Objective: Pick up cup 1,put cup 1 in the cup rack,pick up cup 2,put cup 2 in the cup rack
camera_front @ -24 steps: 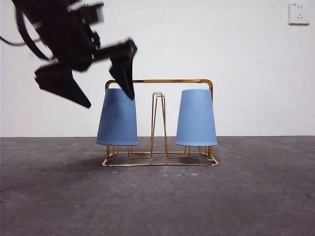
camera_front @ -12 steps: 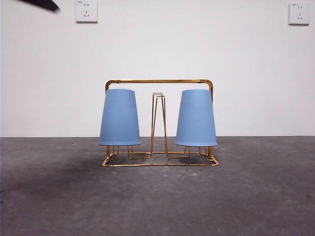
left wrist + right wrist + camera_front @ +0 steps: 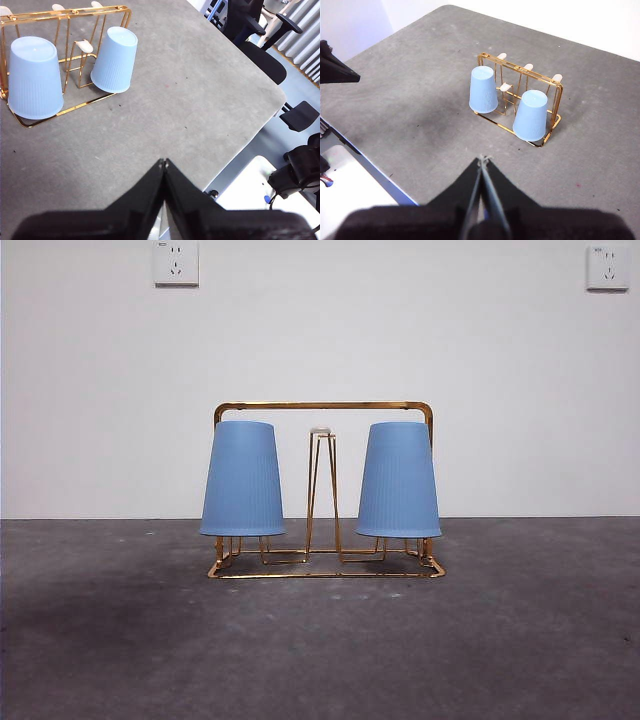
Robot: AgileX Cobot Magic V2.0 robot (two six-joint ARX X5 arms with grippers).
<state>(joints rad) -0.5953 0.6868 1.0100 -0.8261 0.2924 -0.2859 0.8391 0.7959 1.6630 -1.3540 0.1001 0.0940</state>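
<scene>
The gold wire cup rack (image 3: 325, 406) stands in the middle of the grey table. Two light blue ribbed cups hang upside down on its pegs, one on the left (image 3: 243, 480) and one on the right (image 3: 399, 480). A bare pale-tipped peg (image 3: 320, 432) stands between them. No gripper shows in the front view. My left gripper (image 3: 164, 162) is shut and empty, high above the table and well away from the rack (image 3: 65, 10) and cups (image 3: 35, 75) (image 3: 115, 60). My right gripper (image 3: 483, 160) is shut and empty, high above the table and well away from the rack (image 3: 520, 67) and cups (image 3: 483, 90) (image 3: 531, 115).
Two wall sockets (image 3: 176, 262) (image 3: 607, 267) sit on the white wall behind. The table's edge (image 3: 240, 145) shows in the left wrist view, with black office chairs (image 3: 265, 55) beyond it. A black tip of the other arm (image 3: 335, 67) shows in the right wrist view.
The arm that was over the left cup has pulled up and left out of the front view. The left cup stays on the rack, settled a little straighter.
</scene>
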